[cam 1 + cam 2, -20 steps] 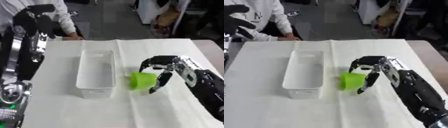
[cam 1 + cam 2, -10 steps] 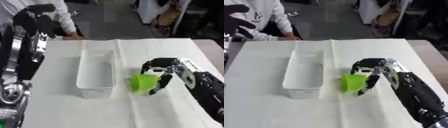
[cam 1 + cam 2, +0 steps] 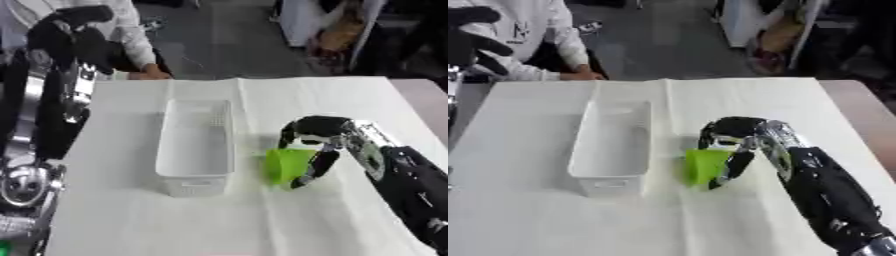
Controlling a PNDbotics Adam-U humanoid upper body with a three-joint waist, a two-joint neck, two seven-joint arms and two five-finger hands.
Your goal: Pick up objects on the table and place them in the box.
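A bright green cup-like object (image 3: 287,165) lies on its side on the white table, just right of the white plastic box (image 3: 194,145). My right hand (image 3: 317,136) reaches in from the lower right, and its curled fingers and thumb close round the green object from above and from the right. The box stands open-topped in the middle of the table and looks empty. My left hand (image 3: 80,20) is raised at the upper left, far from the table surface, with its black fingers curled.
A white cloth covers the table (image 3: 262,220). A person sits at the far edge, with a hand (image 3: 147,75) resting on the table behind the box. My left arm (image 3: 39,125) fills the left border.
My right hand and the green object have shifted slightly toward the near edge of the table. The fingers have closed further round the object.
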